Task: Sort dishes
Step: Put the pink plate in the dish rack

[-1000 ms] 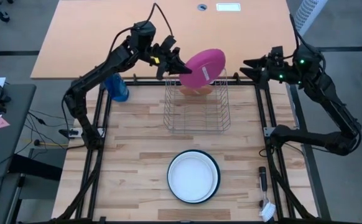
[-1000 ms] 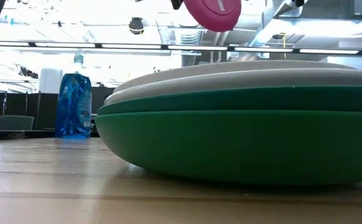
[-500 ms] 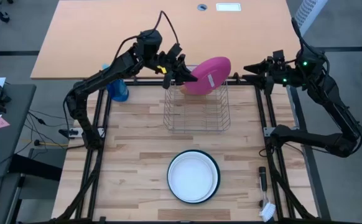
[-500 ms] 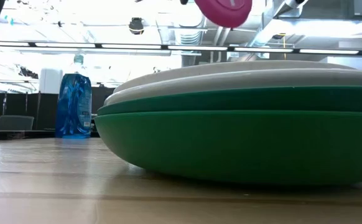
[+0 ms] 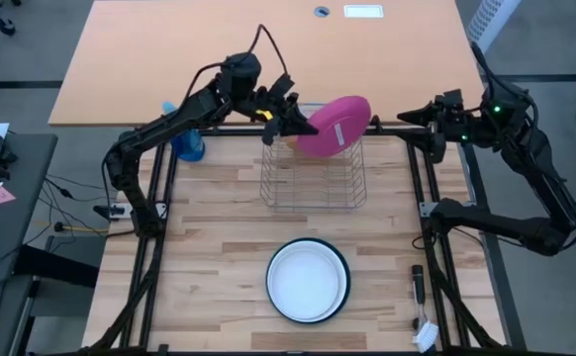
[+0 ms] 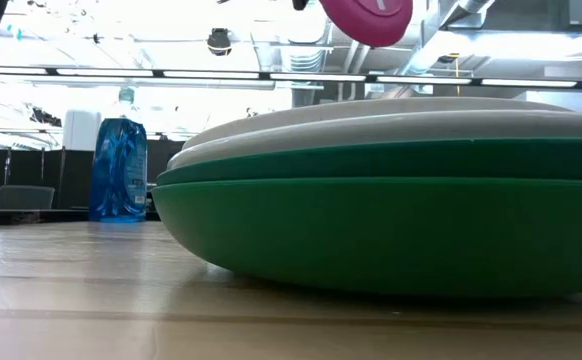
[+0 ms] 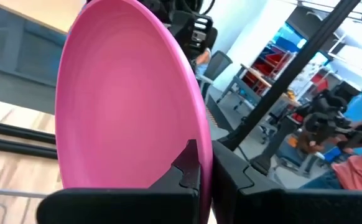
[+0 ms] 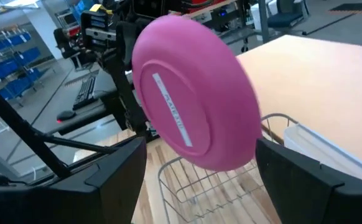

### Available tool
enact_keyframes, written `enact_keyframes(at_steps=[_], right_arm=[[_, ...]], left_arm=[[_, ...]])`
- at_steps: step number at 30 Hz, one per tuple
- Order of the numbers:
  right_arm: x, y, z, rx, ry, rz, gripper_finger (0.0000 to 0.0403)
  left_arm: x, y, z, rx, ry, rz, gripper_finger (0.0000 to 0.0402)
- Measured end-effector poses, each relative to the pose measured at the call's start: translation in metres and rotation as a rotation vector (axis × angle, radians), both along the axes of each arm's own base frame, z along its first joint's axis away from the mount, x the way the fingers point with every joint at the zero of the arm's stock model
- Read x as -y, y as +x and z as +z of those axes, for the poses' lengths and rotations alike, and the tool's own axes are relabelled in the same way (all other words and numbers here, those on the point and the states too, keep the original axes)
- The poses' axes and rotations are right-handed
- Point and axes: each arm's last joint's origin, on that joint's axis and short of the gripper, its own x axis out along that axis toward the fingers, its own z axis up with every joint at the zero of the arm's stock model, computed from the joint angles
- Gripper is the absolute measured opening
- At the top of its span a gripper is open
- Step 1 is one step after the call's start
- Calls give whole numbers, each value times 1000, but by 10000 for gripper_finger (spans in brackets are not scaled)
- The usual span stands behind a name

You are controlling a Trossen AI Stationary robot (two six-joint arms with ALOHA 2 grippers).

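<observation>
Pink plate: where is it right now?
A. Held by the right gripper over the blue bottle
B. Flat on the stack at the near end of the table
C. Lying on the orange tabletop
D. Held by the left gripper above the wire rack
D: the left gripper is shut on the pink plate's edge, holding it tilted over the wire rack, while the right gripper waits open off to the side.

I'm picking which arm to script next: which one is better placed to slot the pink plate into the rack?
Left. The left pincer already grips the pink plate by its rim, above the far end of the wire dish rack. The right pincer is open and empty, off beside the rack's far right corner.
</observation>
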Motion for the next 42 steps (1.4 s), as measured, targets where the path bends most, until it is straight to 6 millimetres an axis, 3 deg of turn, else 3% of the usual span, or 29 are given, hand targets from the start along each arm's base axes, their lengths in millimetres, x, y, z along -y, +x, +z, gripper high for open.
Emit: enact_keyframes(at_steps=[9, 30, 42], right_arm=[[-1, -1, 0, 1, -8, 1, 302], [2, 2, 0, 13, 58, -8, 302], [-9, -10, 28, 138, 9, -42, 302]], left_arm=[[5, 1, 0, -1, 1, -60, 4], [-6, -5, -7, -60, -10, -43, 5], [-5, -3, -6, -19, 94, -11, 5]])
